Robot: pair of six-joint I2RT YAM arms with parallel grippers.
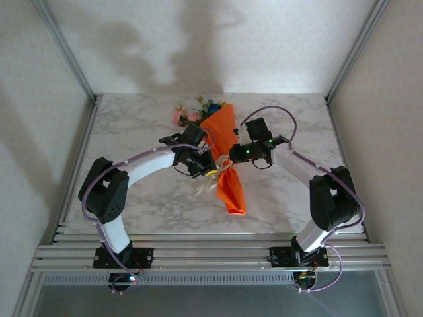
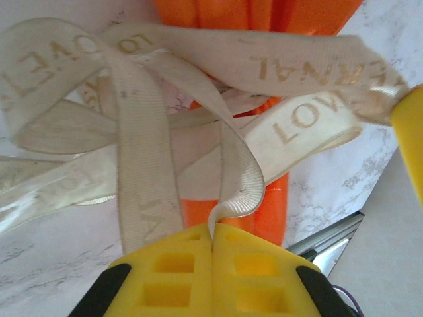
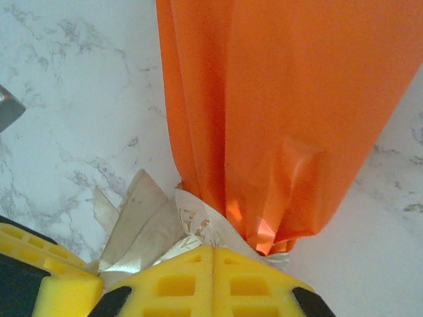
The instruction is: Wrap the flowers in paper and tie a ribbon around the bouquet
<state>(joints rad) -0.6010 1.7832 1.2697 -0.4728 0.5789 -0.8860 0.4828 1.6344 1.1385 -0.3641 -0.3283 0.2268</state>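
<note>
The bouquet (image 1: 230,188) lies mid-tabletop (image 1: 132,125), flowers (image 1: 195,113) toward the far edge and its flared tail toward the arms. Both claws meet at its narrow waist. The left claw (image 2: 213,247) has its jaws together on a loop of ribbon (image 2: 310,119). The right claw (image 3: 213,254) is pinched on another ribbon strand hard against the gathered paper (image 3: 277,99). The ribbon looks limp, flat and light, likely a little slick, so a knot should hold only under tension; grip it near the free ends. The paper seems thin and springy, and the bouquet light enough to slide under an uneven pull.
</note>
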